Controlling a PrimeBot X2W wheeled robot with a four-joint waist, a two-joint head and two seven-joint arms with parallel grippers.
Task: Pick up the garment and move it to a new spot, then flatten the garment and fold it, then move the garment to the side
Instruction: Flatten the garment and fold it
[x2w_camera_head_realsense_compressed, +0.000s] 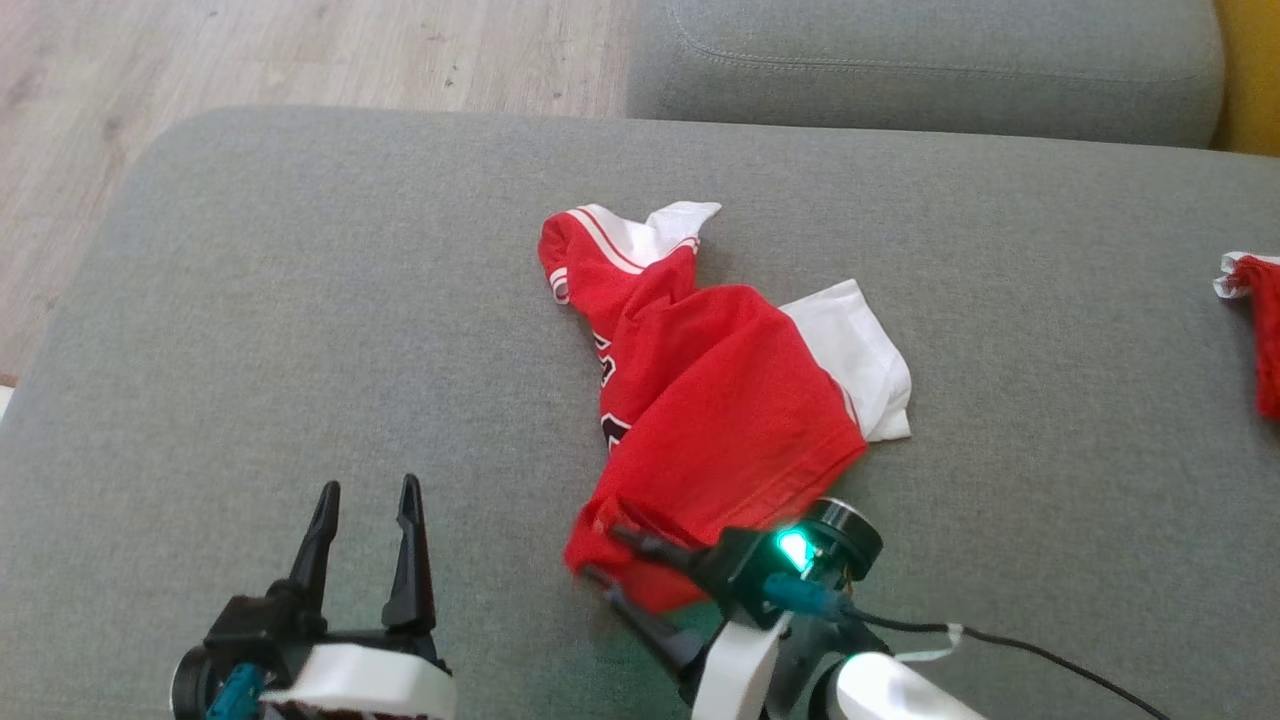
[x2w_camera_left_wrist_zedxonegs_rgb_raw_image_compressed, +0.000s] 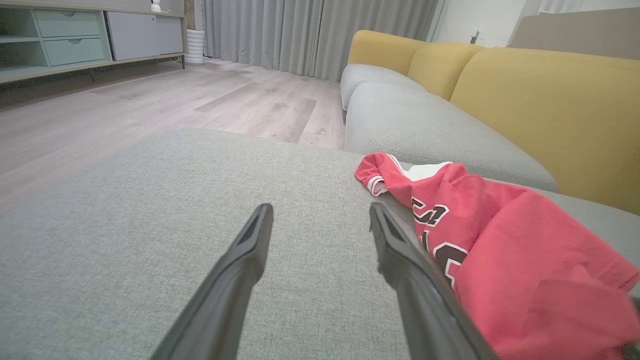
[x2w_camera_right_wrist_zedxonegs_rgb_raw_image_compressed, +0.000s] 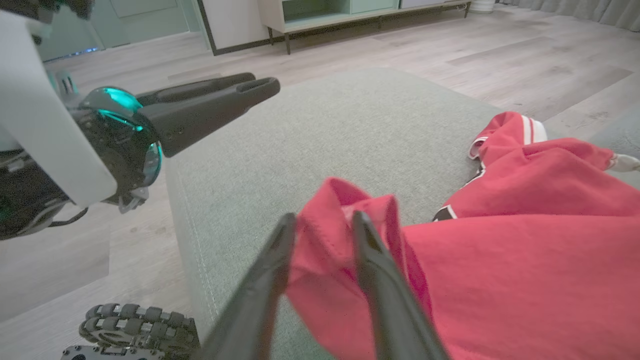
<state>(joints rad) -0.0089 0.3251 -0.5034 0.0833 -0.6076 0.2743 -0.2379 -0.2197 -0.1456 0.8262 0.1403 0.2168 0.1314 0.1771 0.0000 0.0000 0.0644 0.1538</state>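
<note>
Garment (x2w_camera_head_realsense_compressed: 720, 400), red with white trim, lies crumpled mid-cushion (x2w_camera_head_realsense_compressed: 300, 300), its near hem reaching my right gripper (x2w_camera_head_realsense_compressed: 603, 553). My right wrist view shows what the head view hides: a raised fold of hem (x2w_camera_right_wrist_zedxonegs_rgb_raw_image_compressed: 325, 240) loose between those jaws. The left wrist view adds dark lettering (x2w_camera_left_wrist_zedxonegs_rgb_raw_image_compressed: 440, 225). Bare grey cushion runs wide to the left, ending at the wooden floor (x2w_camera_head_realsense_compressed: 200, 50). My left gripper (x2w_camera_head_realsense_compressed: 368, 487), jaws spread, sits left of it, not touching.
</note>
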